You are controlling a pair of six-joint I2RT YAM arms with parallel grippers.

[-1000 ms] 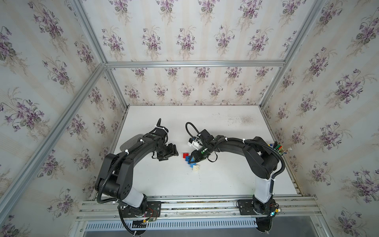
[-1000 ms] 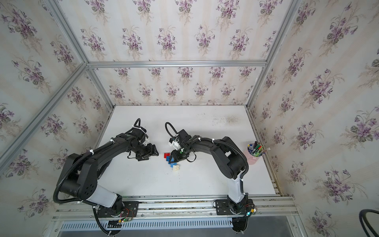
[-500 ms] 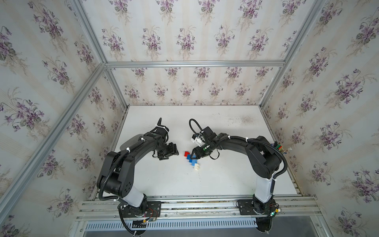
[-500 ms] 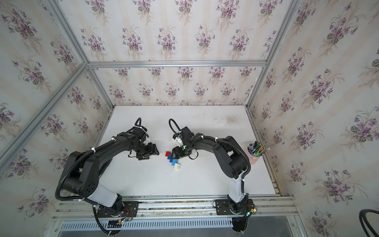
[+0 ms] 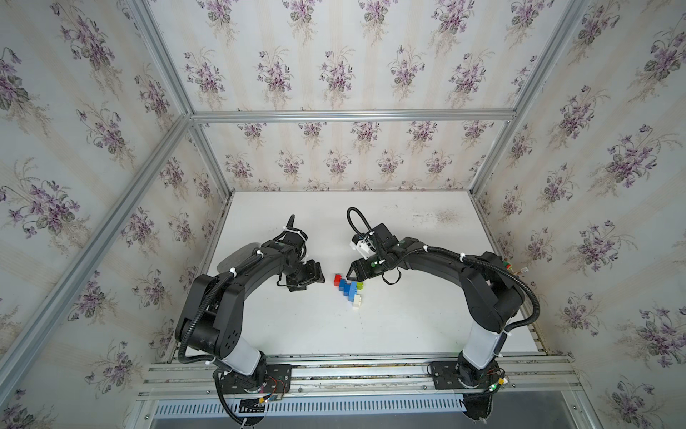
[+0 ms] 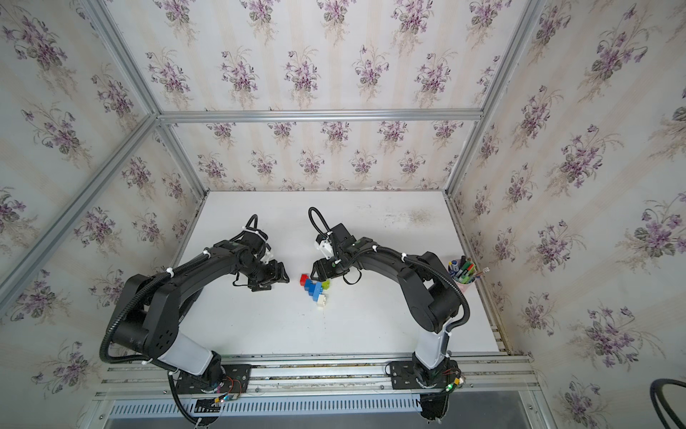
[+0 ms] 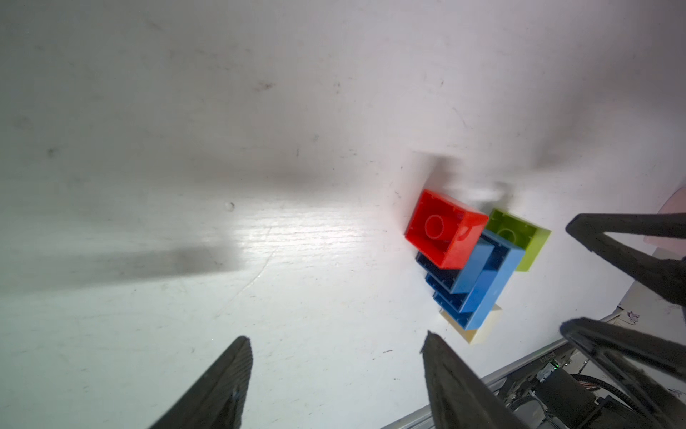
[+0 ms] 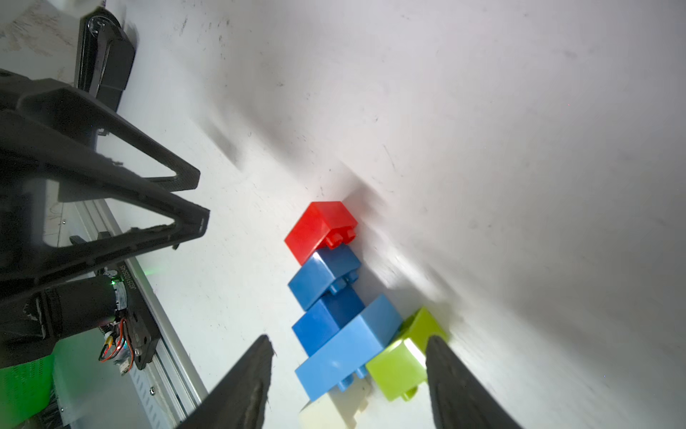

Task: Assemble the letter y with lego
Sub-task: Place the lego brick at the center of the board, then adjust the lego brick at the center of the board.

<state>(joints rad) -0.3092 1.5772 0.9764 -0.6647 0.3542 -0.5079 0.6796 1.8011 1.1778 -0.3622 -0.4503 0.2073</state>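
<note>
Red brick (image 5: 337,279): bright red. Two dark blue bricks (image 8: 321,276): deep blue. Long brick (image 8: 349,347): light blue. Green brick (image 8: 401,356): lime. Last brick (image 5: 357,300): cream-white.

Table (image 5: 408,319): plain white with grey scuffs.

Walls (image 5: 334,67): pale cream stripes, purple flower sprays, dull green leaves.

Frame rails (image 5: 352,116): silver.

My left arm (image 5: 241,271) and right arm (image 5: 438,260): black, white near the base.

Cup (image 6: 466,288): pink.

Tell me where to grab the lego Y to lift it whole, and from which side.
Grip the dark blue stem, coming straight down from above, jaws closing across its sides. The letter y lies flat on the table; the stem is narrow and stepped with bare table on both sides, so probably easiest to straddle.
</note>
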